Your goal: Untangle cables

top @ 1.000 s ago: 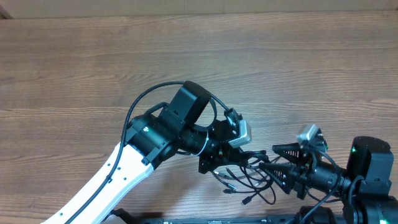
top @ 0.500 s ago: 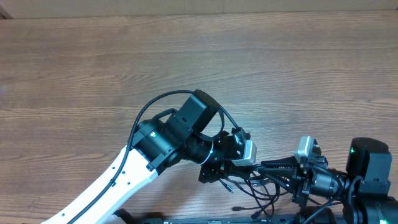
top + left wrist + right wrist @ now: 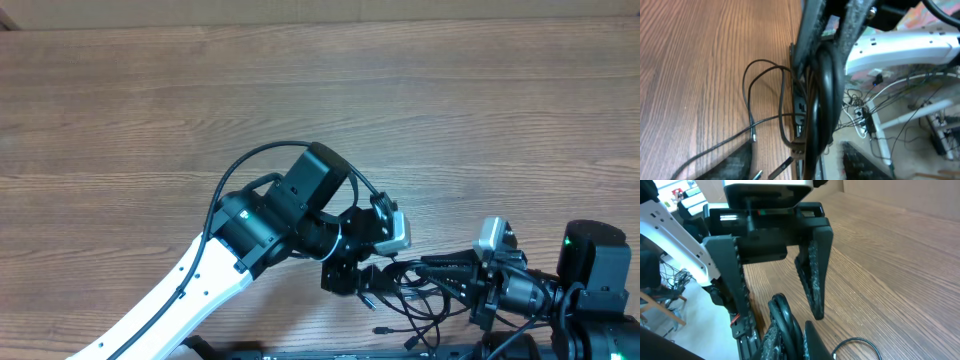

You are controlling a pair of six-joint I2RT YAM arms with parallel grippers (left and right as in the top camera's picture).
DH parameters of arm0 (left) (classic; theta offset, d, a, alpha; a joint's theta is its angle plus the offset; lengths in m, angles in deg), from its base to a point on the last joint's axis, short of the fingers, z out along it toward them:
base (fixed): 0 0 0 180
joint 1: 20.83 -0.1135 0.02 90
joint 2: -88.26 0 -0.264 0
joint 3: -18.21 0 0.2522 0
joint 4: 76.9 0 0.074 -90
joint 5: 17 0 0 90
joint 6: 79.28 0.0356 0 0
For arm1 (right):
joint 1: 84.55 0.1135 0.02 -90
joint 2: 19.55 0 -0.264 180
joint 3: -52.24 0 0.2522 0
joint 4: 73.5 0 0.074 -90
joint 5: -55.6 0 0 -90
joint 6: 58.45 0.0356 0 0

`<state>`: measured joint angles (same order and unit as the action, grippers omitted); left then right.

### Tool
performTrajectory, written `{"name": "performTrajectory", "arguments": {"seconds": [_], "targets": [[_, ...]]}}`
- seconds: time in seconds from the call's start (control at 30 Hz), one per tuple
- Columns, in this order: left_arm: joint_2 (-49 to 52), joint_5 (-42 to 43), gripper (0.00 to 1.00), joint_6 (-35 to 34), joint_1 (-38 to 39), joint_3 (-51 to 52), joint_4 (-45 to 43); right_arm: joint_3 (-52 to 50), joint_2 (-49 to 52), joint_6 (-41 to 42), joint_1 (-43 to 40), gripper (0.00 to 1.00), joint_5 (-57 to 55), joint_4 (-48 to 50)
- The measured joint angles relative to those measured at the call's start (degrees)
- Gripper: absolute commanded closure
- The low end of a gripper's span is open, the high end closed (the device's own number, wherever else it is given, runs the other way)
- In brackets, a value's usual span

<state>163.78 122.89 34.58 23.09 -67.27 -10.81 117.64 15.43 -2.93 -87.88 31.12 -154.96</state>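
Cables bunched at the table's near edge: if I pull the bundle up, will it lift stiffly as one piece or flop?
Probably floppy: the cables hang in loose thin curves from the right gripper. Likely light, so crossed strands may drag along together. Loose plug ends could swing or snag.

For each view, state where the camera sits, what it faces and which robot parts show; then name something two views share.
Overhead: above the table, looking down; left arm, right arm, left gripper, right gripper show.
Left wrist: on the left arm, facing the right gripper; left fingers at bottom.
Right wrist: on the right arm, facing the open left gripper; right fingers below.
Shared: both wrist views show the cables the right gripper clamps.
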Motion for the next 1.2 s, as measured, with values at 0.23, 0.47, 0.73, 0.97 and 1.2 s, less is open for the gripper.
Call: {"name": "performTrajectory", "arguments": {"seconds": [0.23, 0.47, 0.73, 0.97, 1.2], "targets": [[0.0, -0.4, 0.96, -4.4, -0.9, 0.0, -1.3, 0.0, 0.0, 2.6, -0.1, 0.96, -1.7, 1.5], [0.0, -1.7, 0.96, -9.8, -0.9, 0.0, -4.8, 0.0, 0.0, 3.0, -0.7, 0.96, -1.7, 2.0], [0.0, -17.9, 0.96, -32.8, 0.0, 0.0, -6.5, -0.3, 1.1, 3.4, -0.7, 0.81, -1.4, 1.6], [0.0, -26.8, 0.96, -45.4, -1.3, 0.0, -8.2, -0.3, 0.3, 3.2, -0.4, 0.06, 2.7, 1.5], [0.0, -23.1, 0.96, -25.8, -0.3, 0.0, -2.4, -0.3, 0.3, 3.3, -0.4, 0.00, -4.5, -0.8]]}}
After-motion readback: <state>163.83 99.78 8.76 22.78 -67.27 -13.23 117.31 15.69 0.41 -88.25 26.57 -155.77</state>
